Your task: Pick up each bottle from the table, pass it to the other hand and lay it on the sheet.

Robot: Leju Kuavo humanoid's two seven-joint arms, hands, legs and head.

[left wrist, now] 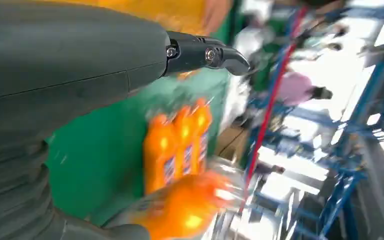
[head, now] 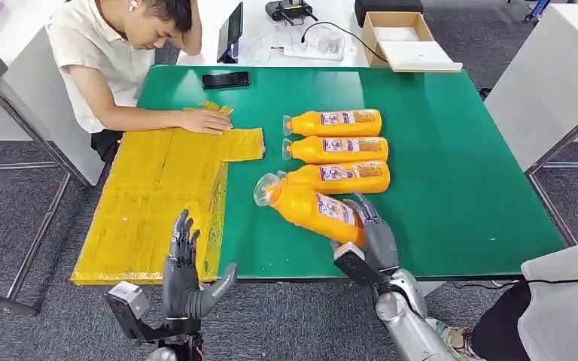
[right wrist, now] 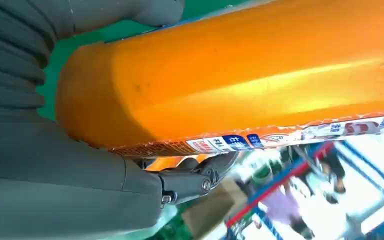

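Four orange bottles on the green bench (head: pixel 459 188). Three bottles (head: pixel 335 149) lie side by side, caps toward the yellow sheet (head: pixel 154 199). Fourth bottle (head: pixel 312 207) tilted, cap end raised toward the sheet, base gripped by the right hand (head: pixel 372 237), fingers (head: pixel 361 204) wrapped around its lower body. Left hand (head: pixel 184 274) at the bench's near edge over the sheet's corner, fingers spread, holding nothing. Person (head: pixel 120 53) seated at the far-left side, one hand (head: pixel 207 120) flat on the sheet. Black phone (head: pixel 226 80) near the far edge.
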